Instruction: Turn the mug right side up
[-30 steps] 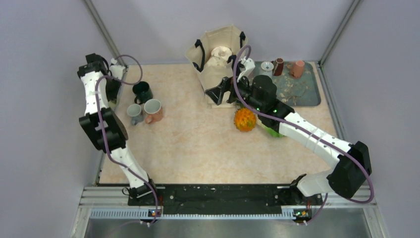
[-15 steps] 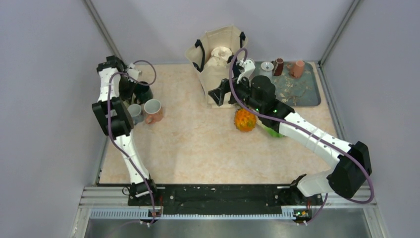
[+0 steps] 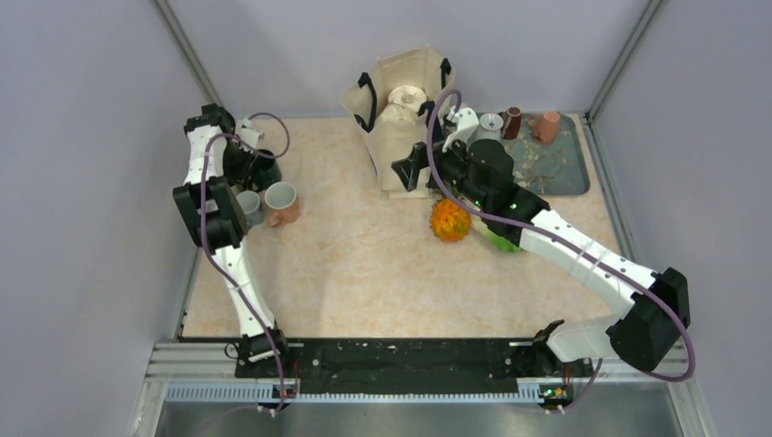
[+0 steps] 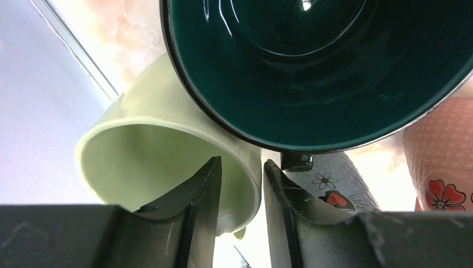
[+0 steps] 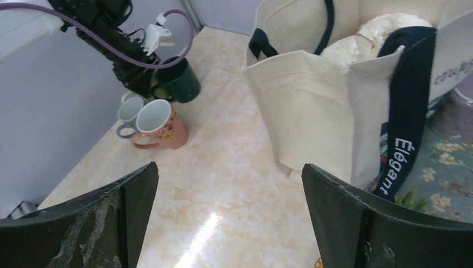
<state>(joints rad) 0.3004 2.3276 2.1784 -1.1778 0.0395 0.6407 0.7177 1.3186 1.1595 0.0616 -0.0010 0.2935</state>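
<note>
Two arms work over the tabletop [image 3: 364, 273], and both have shifted in the past second. The left arm [image 3: 211, 214] has lowered in the rear left corner, so that its tool [image 4: 242, 164] is now down by the dark green mug [image 4: 312, 72]. The right arm [image 3: 564, 246] has moved only a little, its elbow drifting outward. Its tool [image 5: 228, 167] gapes wide and empty in front of the canvas bag [image 3: 401, 137].

The left tool has eased. Its fingers [image 4: 206, 190] stand on either side of the pale green mug's [image 4: 145, 145] wall, with a sliver of gap on the inner side, so we read the grip as released. That mug sits just beside the dark green one, between it and the side wall. Its mouth faces the wrist camera, as the dark mug's does. We cannot tell whether it stands flat, because from above the arm hides nearly all of it. What fills the bag shows only as pale lumps. A green thing [image 3: 499, 239] lies mostly under the right arm, next to the orange spiky ball [image 3: 451, 219].

We count one bag and one tray [image 3: 555, 168] with three small vessels on it. We count four mugs: dark green, pale green, grey [image 3: 247, 204] and salmon [image 3: 282, 202], the last two touching. We count one ball.
</note>
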